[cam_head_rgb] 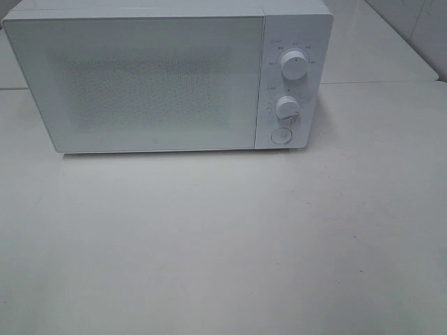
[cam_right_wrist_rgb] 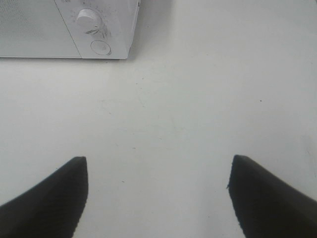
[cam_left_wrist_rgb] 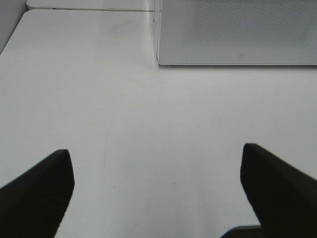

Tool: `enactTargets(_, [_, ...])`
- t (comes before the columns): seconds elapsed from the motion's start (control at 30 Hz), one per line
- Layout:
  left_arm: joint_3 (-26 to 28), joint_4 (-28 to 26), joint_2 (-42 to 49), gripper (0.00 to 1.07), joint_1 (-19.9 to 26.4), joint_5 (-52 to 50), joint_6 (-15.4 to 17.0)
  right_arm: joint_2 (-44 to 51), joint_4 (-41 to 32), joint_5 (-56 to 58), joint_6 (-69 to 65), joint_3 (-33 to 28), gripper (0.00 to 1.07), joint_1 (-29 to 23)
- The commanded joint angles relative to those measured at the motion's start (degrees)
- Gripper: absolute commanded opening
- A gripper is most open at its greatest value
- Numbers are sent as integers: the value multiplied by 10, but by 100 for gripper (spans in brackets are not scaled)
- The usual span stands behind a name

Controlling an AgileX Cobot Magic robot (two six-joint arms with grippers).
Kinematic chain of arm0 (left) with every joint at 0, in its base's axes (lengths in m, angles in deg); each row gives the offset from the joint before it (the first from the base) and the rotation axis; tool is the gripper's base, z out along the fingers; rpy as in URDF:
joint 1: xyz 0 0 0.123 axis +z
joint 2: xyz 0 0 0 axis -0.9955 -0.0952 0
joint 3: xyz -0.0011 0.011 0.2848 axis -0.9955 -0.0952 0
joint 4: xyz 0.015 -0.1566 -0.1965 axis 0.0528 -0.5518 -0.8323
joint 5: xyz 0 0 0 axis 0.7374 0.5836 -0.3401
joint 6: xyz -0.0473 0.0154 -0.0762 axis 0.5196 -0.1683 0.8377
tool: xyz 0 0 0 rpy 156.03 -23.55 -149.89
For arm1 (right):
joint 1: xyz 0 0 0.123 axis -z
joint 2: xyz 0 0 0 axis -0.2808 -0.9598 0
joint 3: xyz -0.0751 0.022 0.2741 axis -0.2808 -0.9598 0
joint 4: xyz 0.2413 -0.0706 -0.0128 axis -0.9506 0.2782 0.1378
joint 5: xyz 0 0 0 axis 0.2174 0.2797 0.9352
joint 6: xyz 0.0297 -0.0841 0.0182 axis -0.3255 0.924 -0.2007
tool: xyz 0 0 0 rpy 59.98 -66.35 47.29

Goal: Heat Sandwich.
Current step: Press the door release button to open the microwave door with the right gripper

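Since neither the left claw (cam_left_wrist_rgb: 154, 151) nor the right claw (cam_right_wrist_rgb: 158, 158) grips anything, both hang spread apart over the near bench (cam_head_rgb: 223, 244). Farther off, the microwave (cam_head_rgb: 140, 77) sits with its door shut. No sandwich is in view; perhaps it is inside.

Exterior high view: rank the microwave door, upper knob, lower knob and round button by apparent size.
Largest: microwave door.
Next: upper knob and lower knob, too alike to rank.
Smallest: round button, only slightly smaller than the knobs.

white microwave (cam_head_rgb: 140, 84), door shut, on white table (cam_head_rgb: 223, 244)
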Motion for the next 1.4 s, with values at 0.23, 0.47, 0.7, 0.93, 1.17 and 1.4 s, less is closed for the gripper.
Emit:
enactTargets(0.23, [-1, -3, 13, 84, -3, -9, 2, 159, 8, 64, -2, -11, 76, 4])
enactTargets(0.47, [-1, -3, 13, 84, -3, -9, 2, 235, 16, 112, -25, -8, 76, 4])
enactTargets(0.7, [-1, -3, 10, 84, -3, -9, 2, 235, 28, 127, -18, -23, 76, 3])
enactTargets(0.93, [-1, -3, 10, 84, -3, -9, 2, 235, 28, 124, -14, -26, 76, 3])
enactTargets(1.17, [-1, -3, 10, 84, -3, -9, 2, 235, 28, 124, -14, -26, 76, 3])
enactTargets(1.4, [-1, -3, 10, 84, -3, -9, 2, 235, 28, 124, -14, -26, 76, 3])
